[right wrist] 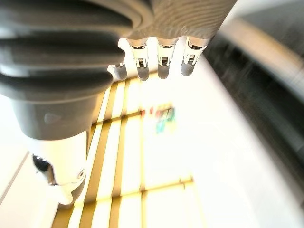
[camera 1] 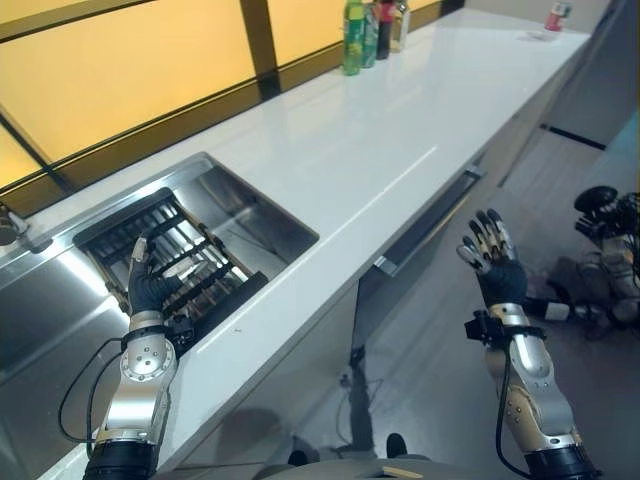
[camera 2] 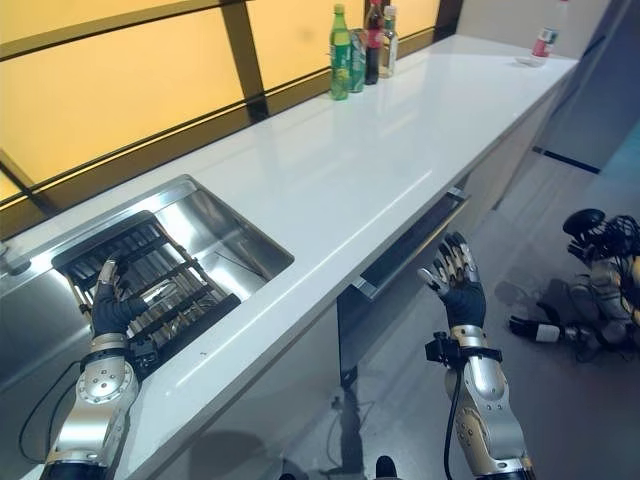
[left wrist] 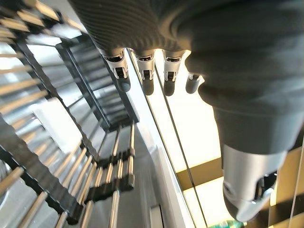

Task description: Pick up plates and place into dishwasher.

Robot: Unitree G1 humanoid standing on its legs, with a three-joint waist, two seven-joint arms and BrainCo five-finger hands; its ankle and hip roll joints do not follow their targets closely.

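Dish rack (camera 1: 170, 265): one, dark frame with metal rods, sits in the steel sink (camera 1: 255, 220) at 9 o'clock; no plates seen in it. Left hand (camera 1: 147, 285) over the rack, fingers straight, holding nothing. Right hand (camera 1: 492, 262) at 3 o'clock off the white worktop (camera 1: 380, 130) edge, above the floor, fingers spread, empty. Bottles (camera 1: 372, 30) at 12 o'clock, several, count unclear.
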